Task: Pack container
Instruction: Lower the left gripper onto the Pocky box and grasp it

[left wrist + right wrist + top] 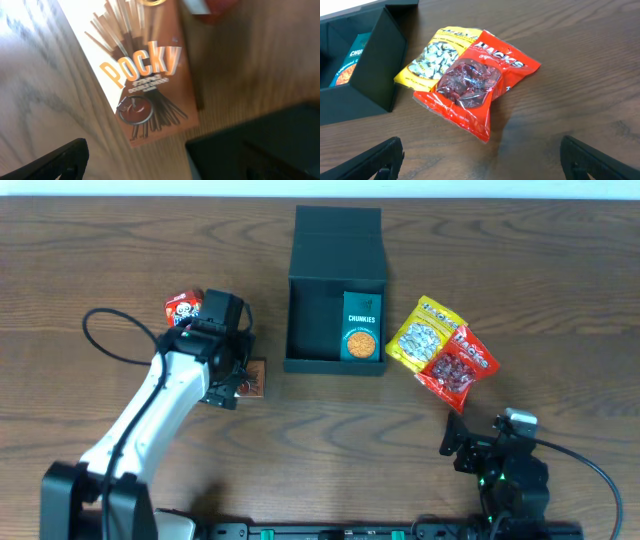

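Observation:
The container (pixel 335 275), a dark teal box with its flap lid open at the back, stands at the table's far middle. A teal Chunkies box (pixel 361 327) lies inside it. A brown Pocky box (pixel 145 70) lies flat on the wood left of the container. My left gripper (pixel 236 377) hovers over the Pocky box (pixel 254 377). It is open, with one dark finger (pixel 55 162) far left and nothing gripped. My right gripper (pixel 482 162) is open low over bare wood, a little short of a red Hacks bag (pixel 475 85) that overlaps a yellow bag (pixel 432 55).
A small red snack pack (pixel 182 307) lies beyond the left arm. The yellow bag (pixel 420 330) and red bag (pixel 460 365) sit just right of the container. A blurred dark shape (pixel 260 145) fills the lower right of the left wrist view.

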